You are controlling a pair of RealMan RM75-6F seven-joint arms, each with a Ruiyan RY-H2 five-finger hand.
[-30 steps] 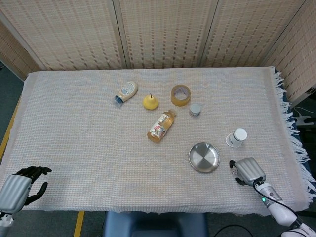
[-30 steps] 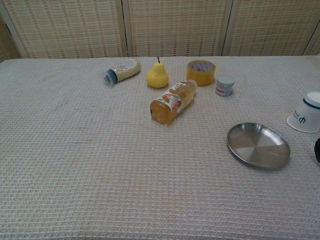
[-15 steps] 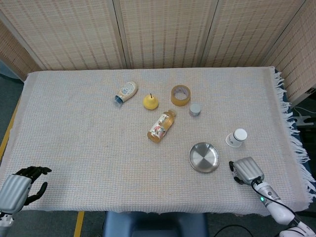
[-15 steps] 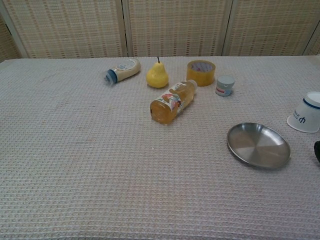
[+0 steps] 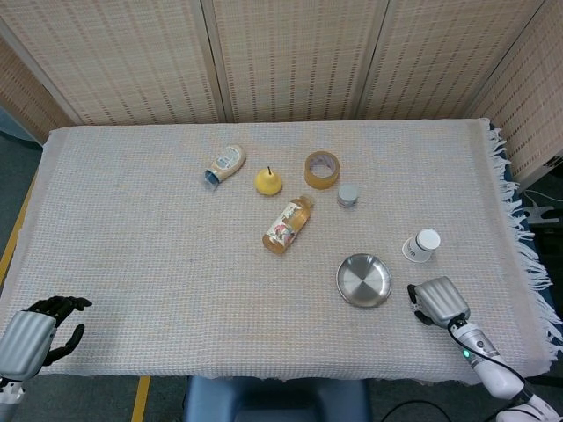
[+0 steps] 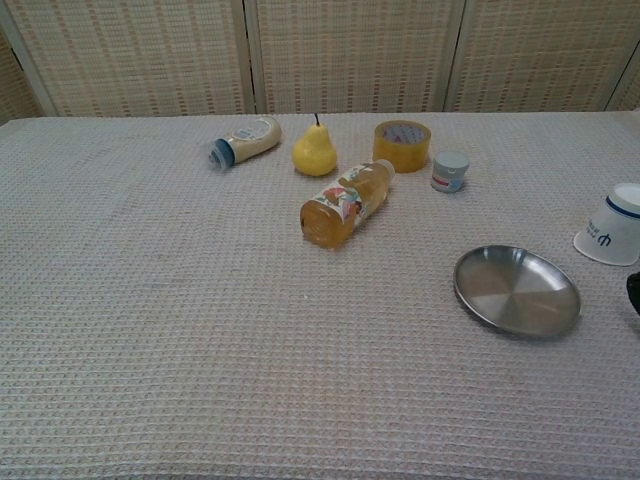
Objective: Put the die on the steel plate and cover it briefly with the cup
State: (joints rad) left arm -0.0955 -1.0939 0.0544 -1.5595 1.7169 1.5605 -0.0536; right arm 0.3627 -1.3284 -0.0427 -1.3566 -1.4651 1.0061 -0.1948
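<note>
The steel plate (image 5: 363, 280) (image 6: 517, 290) lies bare on the cloth at the front right. Just behind and to the right of it, the white cup (image 5: 421, 245) (image 6: 611, 238) stands upside down. My right hand (image 5: 437, 301) hovers low at the plate's right side, its back toward the camera and its dark fingers curled under it. Only a dark sliver of it (image 6: 634, 292) shows at the chest view's right edge. A small white die shows between the right hand's fingers in the head view only. My left hand (image 5: 33, 331) waits at the table's front left corner, holding nothing, its fingers apart.
An orange drink bottle (image 5: 287, 225) lies on its side mid-table. Behind it are a yellow pear (image 5: 268, 181), a tape roll (image 5: 322, 169), a small grey jar (image 5: 348, 195) and a tipped cream bottle (image 5: 225, 163). The cloth's fringed edge (image 5: 526, 255) runs down the right.
My right hand has crept slightly left and back, nearer the plate's rim. The left hand and all objects have stayed put.
</note>
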